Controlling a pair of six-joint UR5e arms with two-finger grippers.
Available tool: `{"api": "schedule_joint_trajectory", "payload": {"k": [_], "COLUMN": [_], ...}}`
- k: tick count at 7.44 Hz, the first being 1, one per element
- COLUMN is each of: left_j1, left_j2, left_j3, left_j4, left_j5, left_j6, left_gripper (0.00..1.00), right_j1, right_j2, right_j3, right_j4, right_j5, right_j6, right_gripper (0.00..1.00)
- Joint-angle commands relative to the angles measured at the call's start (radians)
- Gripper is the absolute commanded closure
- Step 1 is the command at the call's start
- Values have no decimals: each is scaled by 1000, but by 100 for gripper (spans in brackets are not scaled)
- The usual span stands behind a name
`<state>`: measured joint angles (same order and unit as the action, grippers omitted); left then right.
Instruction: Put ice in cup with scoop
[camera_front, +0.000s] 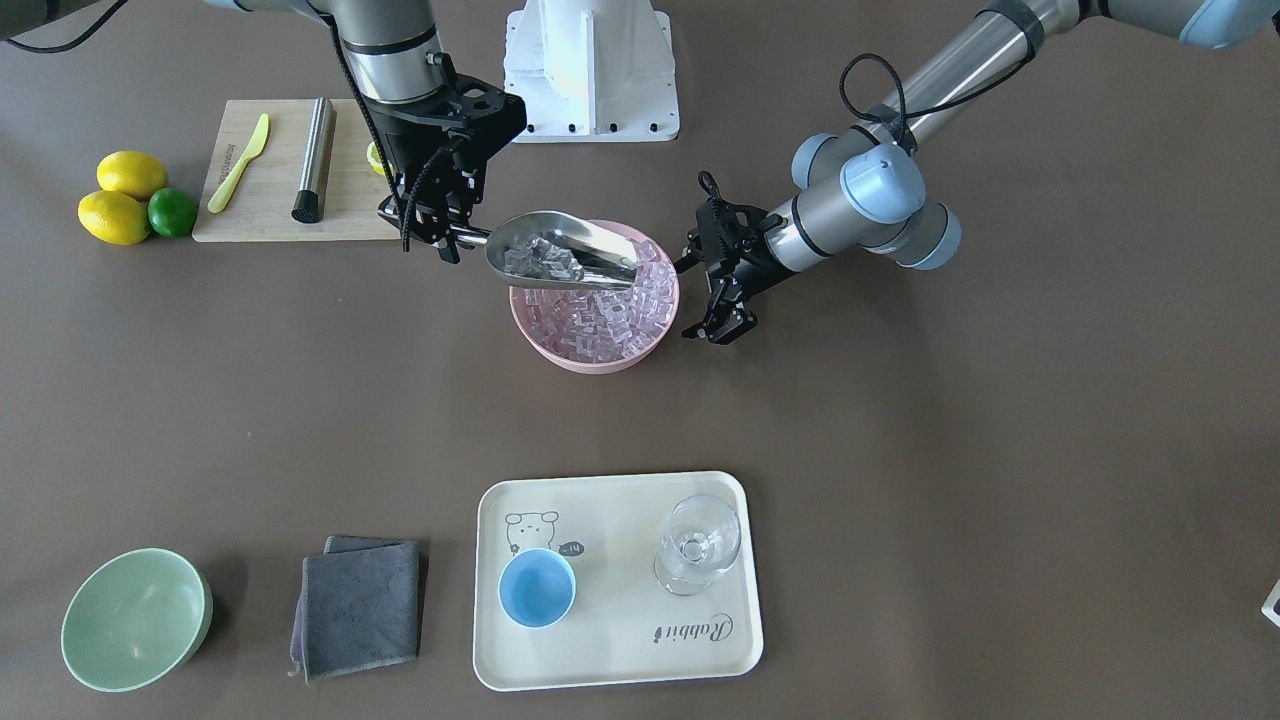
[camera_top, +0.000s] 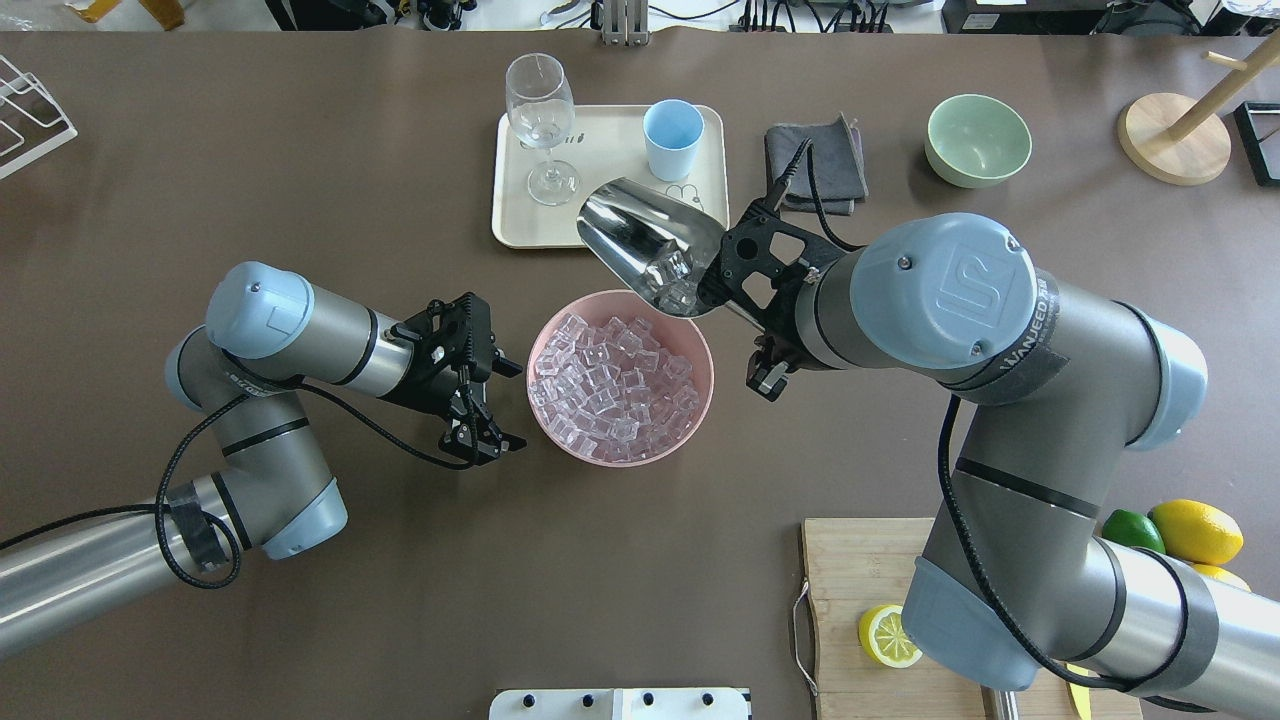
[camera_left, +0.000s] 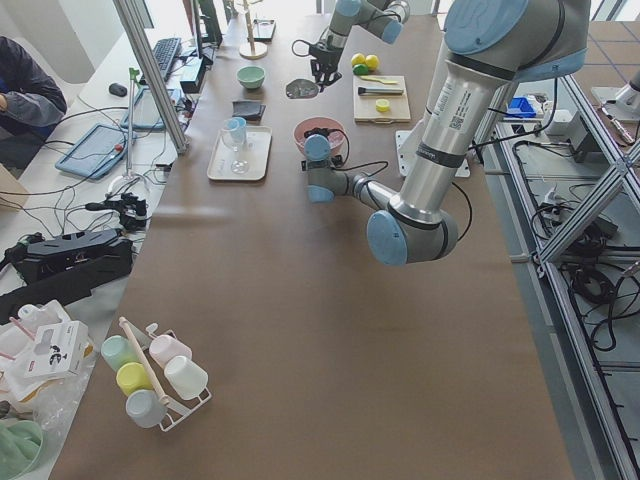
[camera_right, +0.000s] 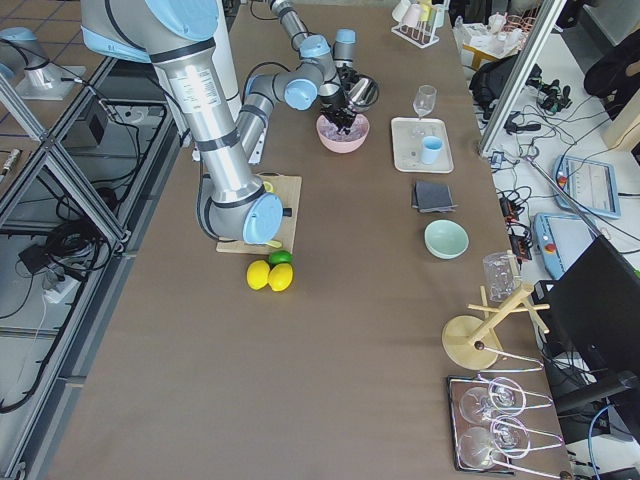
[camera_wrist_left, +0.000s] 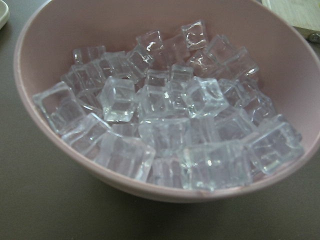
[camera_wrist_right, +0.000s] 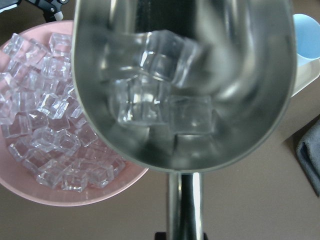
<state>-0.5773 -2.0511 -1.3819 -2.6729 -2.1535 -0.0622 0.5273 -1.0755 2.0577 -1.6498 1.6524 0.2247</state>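
Note:
My right gripper (camera_front: 455, 238) is shut on the short handle of the steel scoop (camera_front: 565, 250). The scoop holds several ice cubes (camera_wrist_right: 165, 95) in its trough and hangs above the far rim of the pink bowl (camera_top: 700, 400). The bowl is full of ice (camera_top: 615, 385) and fills the left wrist view (camera_wrist_left: 165, 125). The scoop (camera_top: 645, 235) is held higher than the bowl and the cream tray (camera_top: 520, 215). The light-blue cup (camera_top: 672, 138) stands empty on that tray. My left gripper (camera_top: 520, 407) is open and empty beside the bowl's left rim.
A clear stemmed glass (camera_top: 540, 110) stands on the tray beside the cup. A grey cloth (camera_top: 815, 165) and a pale green bowl (camera_top: 978, 140) lie right of the tray. A cutting board (camera_front: 290, 170) with a steel rod, yellow knife and lemon half, plus lemons (camera_front: 120, 195), is near the right arm's base.

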Motion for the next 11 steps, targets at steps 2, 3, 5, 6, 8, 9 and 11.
{"api": "schedule_joint_trajectory", "payload": {"k": [2,3,5,6,8,9,11], "left_j1": [-22,-35,-67,-88,-124,-139,-212], "left_j2": [48,49,54,54,46,45,55], "left_j3": [-182,-221,-323,-357,-390,-394,-401], "left_j4": [285,360,584,678,879,969,1101], "left_j5": [-14,-14,-8,-5,-2,1,105], "left_j6": [2,2,2,2,2,1,1], "left_gripper": [2,2,2,2,2,2,2], "right_j1": [124,163,207,245,270,273,316], "right_j2": [-17,0,86,127,228,268,377], "right_j3": [-117,-176,-243,-269,-361,-423,-598], "right_j4": [-4,-10,-152,-244,-411,-450,-455], "right_j5": [174,238,299,354,407,418,435], "right_j6": [-4,-5,-22,-66,-125,-125,-155], "right_gripper": [100,100,100,100,100,100,100]}}
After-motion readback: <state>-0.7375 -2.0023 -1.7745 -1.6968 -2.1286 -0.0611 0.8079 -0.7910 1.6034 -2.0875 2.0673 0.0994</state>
